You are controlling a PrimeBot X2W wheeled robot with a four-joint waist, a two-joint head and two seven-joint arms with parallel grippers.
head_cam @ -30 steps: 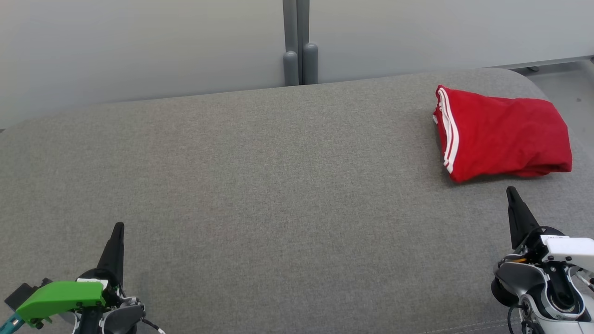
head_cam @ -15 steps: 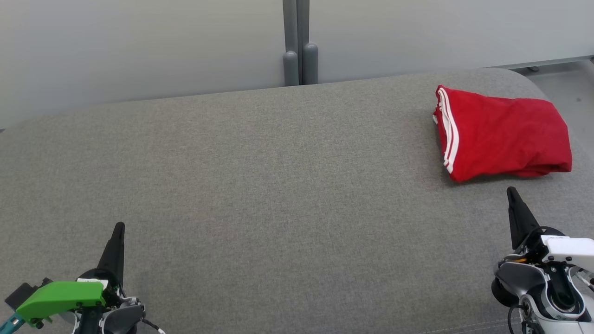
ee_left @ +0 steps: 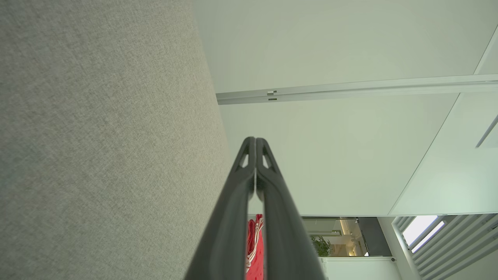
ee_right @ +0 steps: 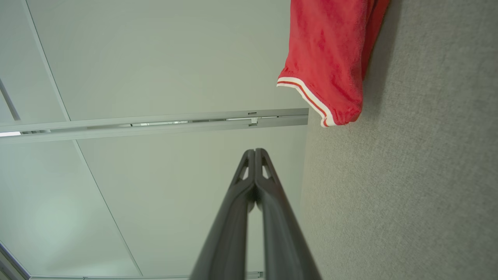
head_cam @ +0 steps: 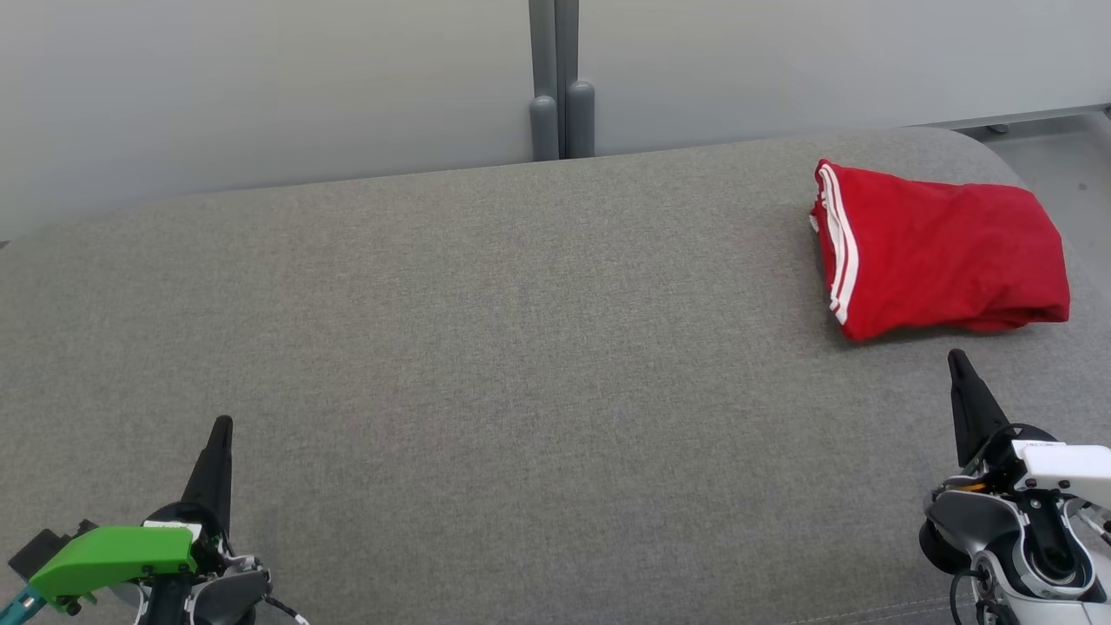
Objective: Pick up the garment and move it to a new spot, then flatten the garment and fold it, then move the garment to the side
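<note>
A wide grey padded surface (head_cam: pixel 486 365) is stretching away in front of me. Nearest, my left pincer (head_cam: pixel 222 424) is pointing forward at the near left with its two fingers pressed together on nothing. My right pincer (head_cam: pixel 956 356) is doing the same at the near right, closed and empty. Just beyond it, and apart from it, the red garment (head_cam: pixel 942 252) is lying at the far right of the surface, folded into a compact bundle with white stripes along its left edge. Judging by that, the moving, flattening and folding are looking done, and the setting aside seems done too, so little is remaining. Behind it, pale wall panels (head_cam: pixel 260 87) and a grey post (head_cam: pixel 555 78) are closing off the scene. The fold is hiding its inner layers, so I am not making out what kind of garment it is, and both my arms are being cut off at the near edge.
</note>
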